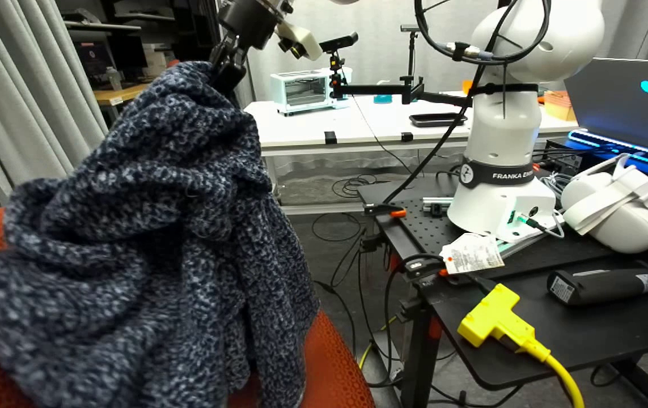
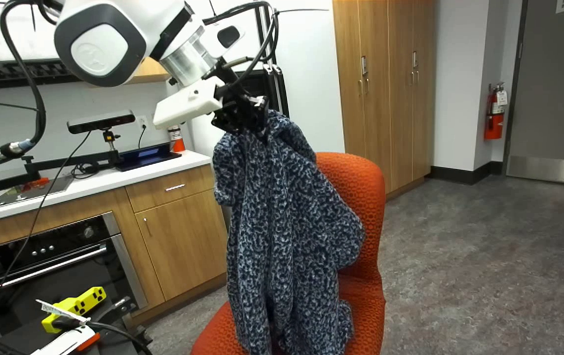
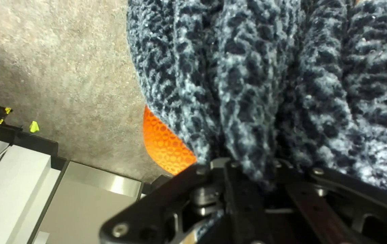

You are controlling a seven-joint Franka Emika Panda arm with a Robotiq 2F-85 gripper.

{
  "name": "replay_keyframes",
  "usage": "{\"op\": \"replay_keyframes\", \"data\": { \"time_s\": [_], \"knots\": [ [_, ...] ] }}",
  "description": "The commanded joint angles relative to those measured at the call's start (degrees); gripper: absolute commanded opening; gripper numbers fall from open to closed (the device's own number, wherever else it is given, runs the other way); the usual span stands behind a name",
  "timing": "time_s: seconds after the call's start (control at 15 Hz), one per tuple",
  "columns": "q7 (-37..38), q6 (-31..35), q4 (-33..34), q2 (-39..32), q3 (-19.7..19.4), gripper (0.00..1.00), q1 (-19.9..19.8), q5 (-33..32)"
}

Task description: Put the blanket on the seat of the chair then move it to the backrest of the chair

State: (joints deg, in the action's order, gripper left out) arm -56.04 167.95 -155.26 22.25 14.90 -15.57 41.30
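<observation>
The blanket is a dark blue and white knit, shown in both exterior views (image 1: 170,226) (image 2: 291,231). My gripper (image 1: 227,73) (image 2: 257,125) is shut on its top, and the cloth hangs in folds below. In the wrist view, the blanket (image 3: 251,78) runs in between the fingers (image 3: 247,166). The orange chair (image 1: 338,368) is partly covered. In an exterior view, the cloth hangs in front of the backrest (image 2: 353,172), whose upper edge is bare. Its lower part reaches the seat (image 2: 215,335). A piece of orange chair (image 3: 163,145) shows in the wrist view.
A black table (image 1: 528,334) bears the robot base, a yellow power strip (image 1: 491,317) and a white headset (image 1: 613,209). A white table (image 1: 312,124) with a toaster oven (image 1: 304,90) stands behind. Wooden counter cabinets (image 2: 183,231) and a tall cabinet (image 2: 385,88) stand beyond the chair.
</observation>
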Motion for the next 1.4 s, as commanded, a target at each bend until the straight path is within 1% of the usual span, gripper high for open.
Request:
{"op": "replay_keyframes", "data": {
  "time_s": [0.0,0.07,0.13,0.2,0.27,0.33,0.47,0.53,0.6,0.73,1.0,1.07,1.13,1.33],
  "knots": [
    [5.54,-7.21,-3.8,6.22,-6.89,0.02,2.02,-15.12],
    [2.33,-12.83,-1.94,6.53,-2.75,0.02,-3.39,-14.11],
    [2.42,-16.55,-2.3,7.65,-4.34,0.02,-2.81,-16.67],
    [11.2,-13.46,0.47,0.04,-7.9,0.02,5.43,-24.26],
    [12.58,-15.57,1.87,-1.07,-7.85,0.02,6.43,-26.29],
    [14.54,-16.99,4.72,-4.55,-8.74,0.02,8.76,-28.72],
    [16.34,-19.82,10.33,-11.11,-10.83,0.02,13.35,-31.47],
    [16.73,-21.37,13.9,-15.04,-11.55,0.02,15.05,-32.0],
    [17.04,-22.3,16.8,-18.1,-12.04,0.02,15.87,-33.01],
    [16.85,-23.89,22.92,-23.89,-12.76,0.02,16.32,-33.64],
    [16.58,-27.22,35.43,-33.62,-13.54,0.02,13.98,-34.44],
    [16.83,-27.92,37.59,-35.12,-13.59,0.25,13.45,-34.24],
    [16.94,-28.57,39.22,-36.18,-13.52,0.35,12.98,-34.17],
    [16.47,-29.59,41.86,-37.41,-12.8,0.56,11.93,-33.8]
  ]
}}
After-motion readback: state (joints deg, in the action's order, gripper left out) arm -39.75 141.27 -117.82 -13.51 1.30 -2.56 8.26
